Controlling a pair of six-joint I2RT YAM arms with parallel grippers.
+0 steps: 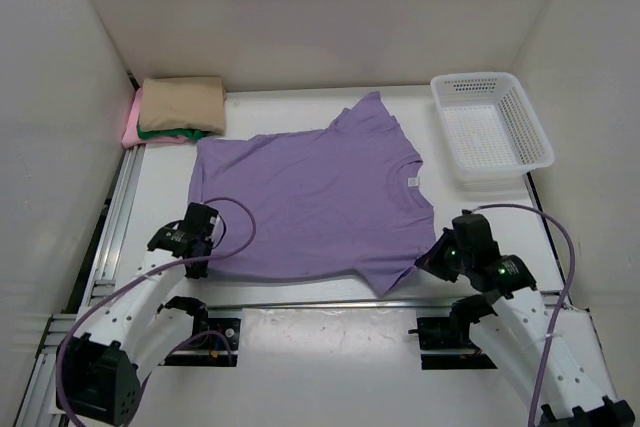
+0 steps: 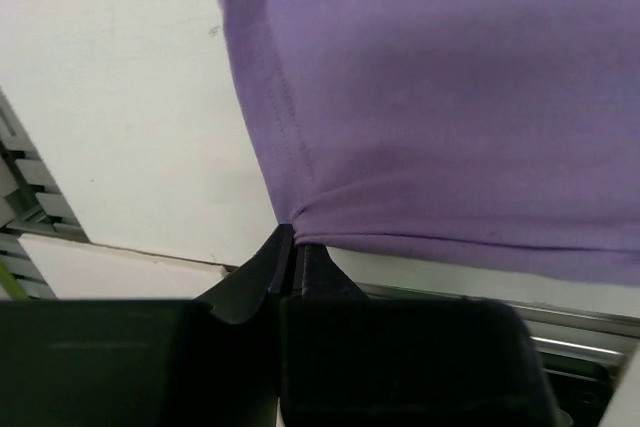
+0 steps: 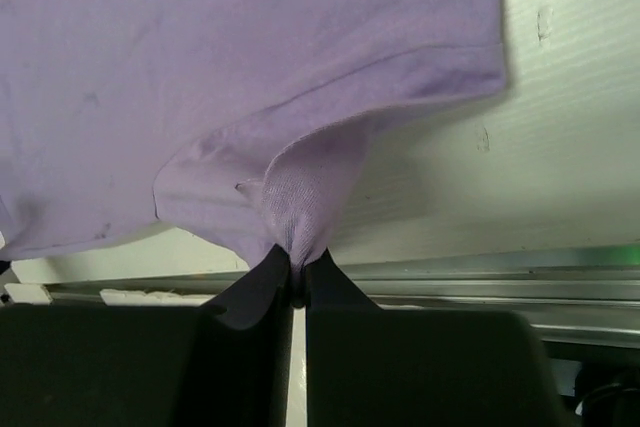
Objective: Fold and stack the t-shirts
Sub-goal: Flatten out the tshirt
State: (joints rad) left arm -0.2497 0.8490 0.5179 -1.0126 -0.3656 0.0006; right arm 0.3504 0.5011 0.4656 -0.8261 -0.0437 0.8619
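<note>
My left jaws are clenched on the near hem corner of the lavender t-shirt point(image 1: 310, 202). My right jaws grip a gathered fold of cloth at its near sleeve. The shirt lies spread nearly flat on the bench point(image 1: 300, 107), between the 2 arms. It looks light, limp and thin, so I judge it will sag and wrinkle wherever it is unsupported. Corners, hem and sleeve seams are the sensible holds. Its long axis runs left to right, hem to my left and collar to my right, toward the white basket point(image 1: 492, 129). The folded stack point(image 1: 178, 110) of tan, green and pink sits at the far left corner.
</note>
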